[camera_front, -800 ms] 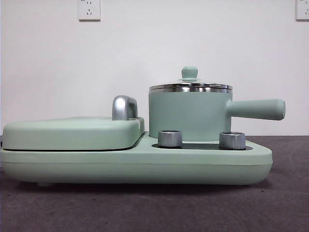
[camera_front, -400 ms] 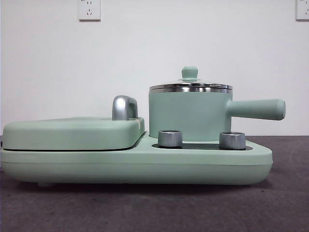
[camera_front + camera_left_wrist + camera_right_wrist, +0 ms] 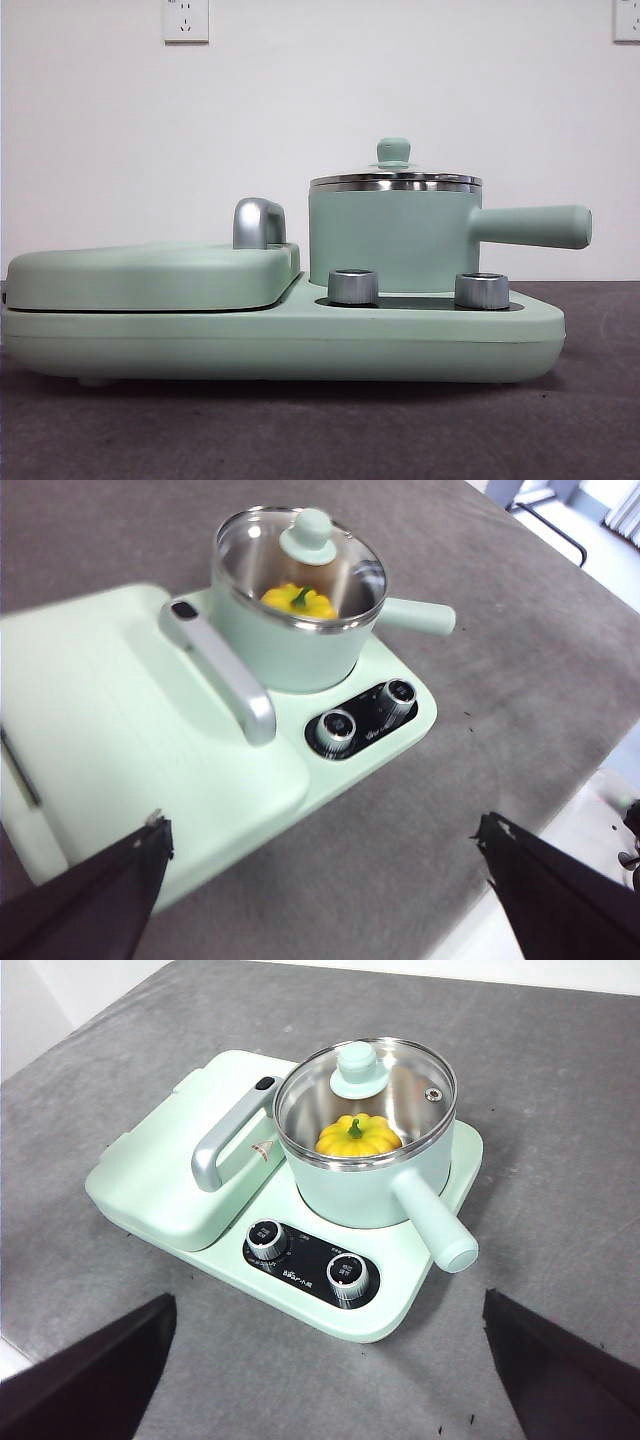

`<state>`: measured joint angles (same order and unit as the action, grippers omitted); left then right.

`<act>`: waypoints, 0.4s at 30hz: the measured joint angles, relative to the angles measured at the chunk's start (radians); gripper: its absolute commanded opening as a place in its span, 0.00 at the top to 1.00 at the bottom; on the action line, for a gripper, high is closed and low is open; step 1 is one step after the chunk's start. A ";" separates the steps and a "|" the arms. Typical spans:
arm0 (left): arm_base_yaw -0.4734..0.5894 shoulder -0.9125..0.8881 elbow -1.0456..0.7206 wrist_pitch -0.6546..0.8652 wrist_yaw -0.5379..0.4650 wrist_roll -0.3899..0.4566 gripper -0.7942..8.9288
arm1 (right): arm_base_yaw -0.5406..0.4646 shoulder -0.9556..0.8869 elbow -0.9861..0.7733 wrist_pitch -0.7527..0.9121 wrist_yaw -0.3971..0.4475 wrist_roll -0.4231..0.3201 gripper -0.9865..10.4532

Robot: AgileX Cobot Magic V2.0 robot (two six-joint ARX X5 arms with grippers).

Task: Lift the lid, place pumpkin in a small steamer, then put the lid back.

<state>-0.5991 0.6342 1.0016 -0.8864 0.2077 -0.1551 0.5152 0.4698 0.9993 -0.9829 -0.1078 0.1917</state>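
Mint-green small steamer (image 3: 390, 235), long handle level, pointing right in front view

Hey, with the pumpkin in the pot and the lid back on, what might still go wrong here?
1. The small steamer's long side handle sticks out past the base; an arm passing low might knock it and shift the small steamer.
2. The lid seems only to rest on the rim, so a bump could slide it off the pumpkin.
3. Both tools, left tool and right tool, are open and away, so nothing steadies the small steamer.
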 measured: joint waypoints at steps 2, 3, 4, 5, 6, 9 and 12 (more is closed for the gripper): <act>0.000 -0.009 -0.019 -0.006 -0.002 -0.020 0.52 | 0.000 0.000 0.000 0.000 0.000 0.000 0.51; 0.000 -0.009 -0.020 -0.008 -0.002 -0.023 0.70 | 0.000 0.000 0.000 0.000 0.000 0.000 0.59; 0.000 -0.009 -0.020 -0.006 -0.002 -0.025 0.95 | 0.000 0.000 0.000 0.000 0.000 0.001 0.75; 0.000 -0.009 -0.020 -0.007 -0.002 -0.026 0.88 | 0.000 0.000 0.000 0.000 0.001 0.004 0.94; 0.000 -0.009 -0.020 -0.010 -0.003 -0.029 0.92 | 0.000 0.000 0.000 -0.002 0.002 0.004 0.88; 0.000 -0.011 -0.020 -0.011 -0.019 -0.034 0.91 | 0.000 0.000 0.000 -0.002 0.002 0.004 0.90; 0.000 -0.012 -0.020 -0.011 -0.019 -0.037 0.91 | 0.000 0.000 0.000 -0.002 0.002 0.005 0.90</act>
<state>-0.5991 0.6224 0.9813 -0.8970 0.1883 -0.1925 0.5152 0.4698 0.9993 -0.9852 -0.1055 0.1963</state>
